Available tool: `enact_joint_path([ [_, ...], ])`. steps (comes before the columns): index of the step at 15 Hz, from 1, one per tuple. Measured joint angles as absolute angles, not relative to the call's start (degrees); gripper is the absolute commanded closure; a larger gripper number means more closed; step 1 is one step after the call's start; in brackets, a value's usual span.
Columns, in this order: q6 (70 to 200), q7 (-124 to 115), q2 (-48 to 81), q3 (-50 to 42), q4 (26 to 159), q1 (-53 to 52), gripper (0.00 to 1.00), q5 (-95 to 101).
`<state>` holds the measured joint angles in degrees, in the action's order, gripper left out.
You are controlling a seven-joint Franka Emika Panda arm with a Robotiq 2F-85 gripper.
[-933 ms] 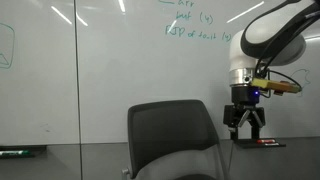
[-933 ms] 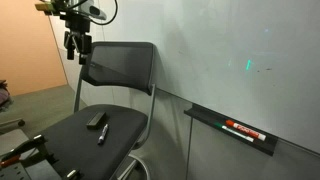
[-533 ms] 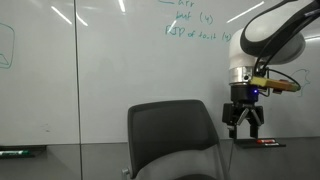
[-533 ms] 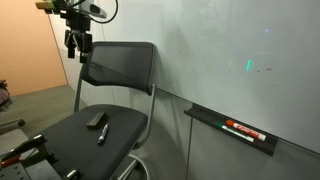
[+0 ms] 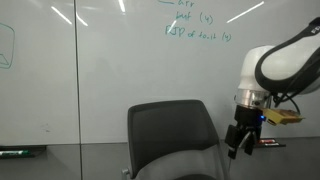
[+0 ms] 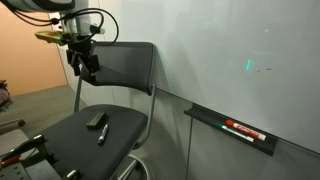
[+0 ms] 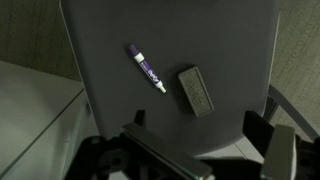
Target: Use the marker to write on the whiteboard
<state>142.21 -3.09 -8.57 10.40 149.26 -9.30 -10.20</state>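
A purple-and-white marker [image 7: 146, 68] lies on the black chair seat [image 7: 230, 50] next to a dark eraser [image 7: 196, 91]; both also show in an exterior view, marker [image 6: 102, 133] and eraser [image 6: 95, 121]. My gripper [image 7: 197, 128] is open and empty, hanging above the seat, apart from the marker. It shows in both exterior views [image 5: 238, 147] [image 6: 81, 68], beside the chair's backrest. The whiteboard [image 5: 100, 80] [image 6: 240, 50] spans the wall behind, with green handwriting [image 5: 195, 25] and a green sketch [image 5: 6, 48].
The black chair [image 5: 172, 135] [image 6: 110, 110] stands against the board. A tray [image 6: 232, 128] under the board holds a red marker [image 6: 243, 130]; another tray [image 5: 22, 152] is further along the board. A cable loops off the wrist.
The arm has swung lower and the gripper has dropped lower beside the backrest, nearer the seat. Marker and eraser have not moved.
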Motion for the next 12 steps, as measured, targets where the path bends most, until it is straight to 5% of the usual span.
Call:
enact_joint_path([
  [12,178.67,13.23,21.99,11.15,157.77,-9.03,0.00,-5.60],
])
